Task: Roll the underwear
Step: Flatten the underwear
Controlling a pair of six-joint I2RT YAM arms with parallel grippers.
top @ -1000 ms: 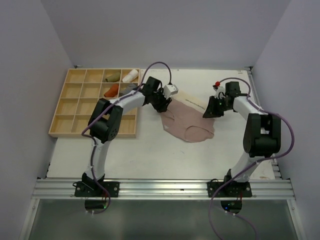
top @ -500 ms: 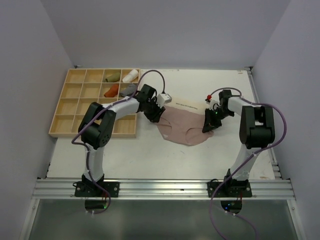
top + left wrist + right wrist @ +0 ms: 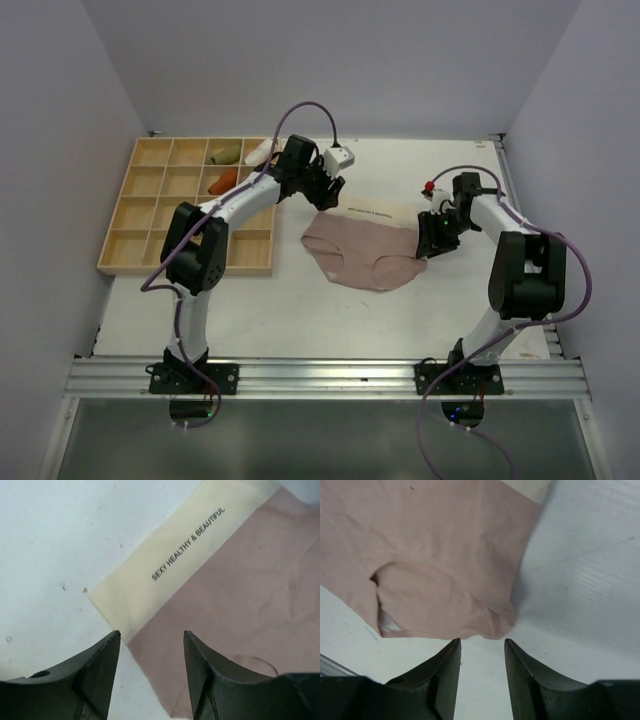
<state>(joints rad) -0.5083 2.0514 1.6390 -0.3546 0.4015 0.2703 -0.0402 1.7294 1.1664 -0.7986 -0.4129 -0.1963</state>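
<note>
The beige-pink underwear (image 3: 365, 258) lies flat mid-frame on the counter (image 3: 250, 300), with bare surface open below and to the right of it. Its left edge is apart from the wooden tray (image 3: 140, 215) at upper left. The rust-orange underwear (image 3: 223, 181) sits in a tray compartment, apparently rolled. Half a second ago both tools were down on the garment's side corners; now the left tool (image 3: 324, 193) has drawn upward off it. The wrist views show the jaws: left spread, empty, by the cream waistband (image 3: 165, 575) corner; right tool (image 3: 431, 236) spread, empty, just short of a hem corner
</note>
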